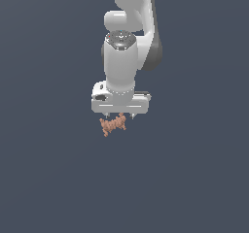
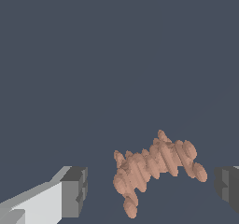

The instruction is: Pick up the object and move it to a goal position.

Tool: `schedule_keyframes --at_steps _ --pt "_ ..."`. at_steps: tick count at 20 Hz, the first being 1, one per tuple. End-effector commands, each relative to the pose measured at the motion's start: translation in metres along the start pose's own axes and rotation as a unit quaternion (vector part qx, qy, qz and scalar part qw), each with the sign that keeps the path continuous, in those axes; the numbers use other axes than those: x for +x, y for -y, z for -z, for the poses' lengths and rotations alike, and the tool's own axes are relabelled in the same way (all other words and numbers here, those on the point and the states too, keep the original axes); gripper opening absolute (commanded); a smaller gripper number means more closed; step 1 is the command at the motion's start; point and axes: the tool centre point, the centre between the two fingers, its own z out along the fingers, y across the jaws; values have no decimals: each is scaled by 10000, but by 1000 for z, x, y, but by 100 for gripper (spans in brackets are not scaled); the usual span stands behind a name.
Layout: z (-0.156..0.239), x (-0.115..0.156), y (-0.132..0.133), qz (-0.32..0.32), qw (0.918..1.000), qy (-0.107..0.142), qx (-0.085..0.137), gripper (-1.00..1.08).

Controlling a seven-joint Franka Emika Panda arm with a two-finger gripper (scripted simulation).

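Object sits directly under the hand on the counter, roughly centred in the gap. Hand is spread wide: in the wrist view one fingertip and the other flank the object with daylight on both sides, neither touching. Its long axis looks roughly in line with the finger-to-finger direction, slightly skewed, so closing would likely press on the knobbly ends rather than the narrow waist. Can't tell whether the tips are down at object height. No counter edge or goal marker visible near the object; open room all round it.
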Motion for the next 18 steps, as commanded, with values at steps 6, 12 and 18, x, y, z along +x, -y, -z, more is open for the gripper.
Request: schedule_keyframes --at_steps 6,12,18 --pt "2 -3 5 61 10000 52 29 28" --pt "1 -5 5 89 9999 59 7 28" --pt "-4 -10 4 230 9996 50 -178 28"
